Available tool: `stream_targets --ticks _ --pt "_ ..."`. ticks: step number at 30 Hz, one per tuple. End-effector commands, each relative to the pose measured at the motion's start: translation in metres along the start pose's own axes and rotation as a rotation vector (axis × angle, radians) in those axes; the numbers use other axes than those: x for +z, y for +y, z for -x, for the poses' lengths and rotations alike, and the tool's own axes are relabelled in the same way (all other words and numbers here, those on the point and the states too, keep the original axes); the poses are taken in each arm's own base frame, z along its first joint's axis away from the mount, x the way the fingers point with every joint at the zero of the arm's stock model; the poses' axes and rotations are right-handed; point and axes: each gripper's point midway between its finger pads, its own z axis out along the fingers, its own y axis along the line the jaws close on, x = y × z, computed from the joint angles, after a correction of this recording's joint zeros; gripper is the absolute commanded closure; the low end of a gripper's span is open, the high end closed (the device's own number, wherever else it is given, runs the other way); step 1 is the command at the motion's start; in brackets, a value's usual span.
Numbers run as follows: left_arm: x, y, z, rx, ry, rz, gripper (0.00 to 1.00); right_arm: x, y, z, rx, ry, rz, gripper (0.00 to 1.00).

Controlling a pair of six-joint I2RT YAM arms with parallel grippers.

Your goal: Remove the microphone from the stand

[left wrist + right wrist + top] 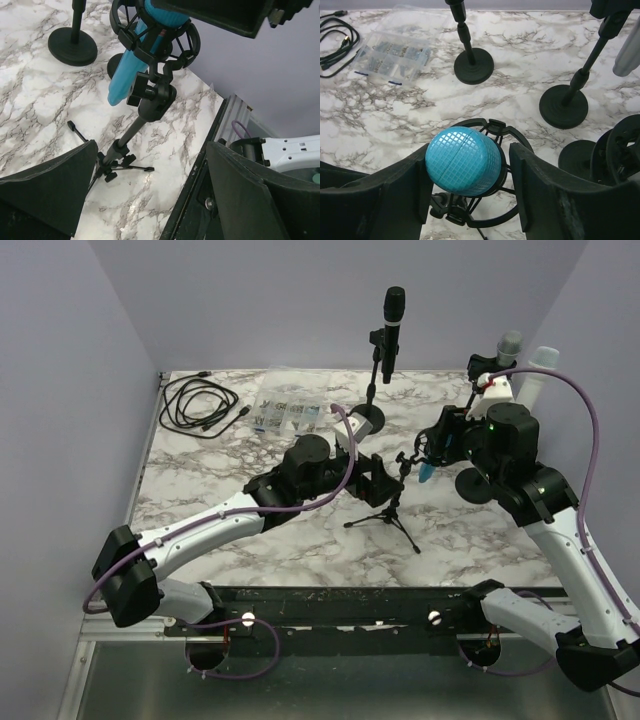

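Right wrist view: right gripper hanging released, fingers flanking blue microphone head, lining up for grasp. Microphone sitting in cradle atop tripod stand. Left gripper gaping, facing stand, probably readying to steady it.

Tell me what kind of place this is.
Probably a lab robot test cell, not a studio: plain lavender walls box in a marble-look table, with microphone stands staged as props.
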Motion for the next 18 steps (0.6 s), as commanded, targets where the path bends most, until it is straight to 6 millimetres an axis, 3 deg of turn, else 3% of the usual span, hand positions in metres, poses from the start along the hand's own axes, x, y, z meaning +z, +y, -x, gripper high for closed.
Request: stream_targets --ticks 1,5,11,18 --pt "-0.017 -0.007 0.018 0.017 -0.068 0.006 0.06 -0.006 0.008 0.016 -0.002 -0.038 0.038 0.37" --pt "-0.027 -0.008 0.022 0.036 -0.085 0.017 0.05 -0.008 0.012 0.026 0.001 -0.048 0.049 0.45" --pt "-0.038 -0.005 0.023 0.050 -0.099 0.040 0.04 -0.017 0.020 0.050 0.019 -0.091 0.083 0.48" --pt "-0.047 -0.001 0.025 0.050 -0.125 0.069 0.04 -0.038 0.016 0.098 -0.002 -0.184 0.057 0.51"
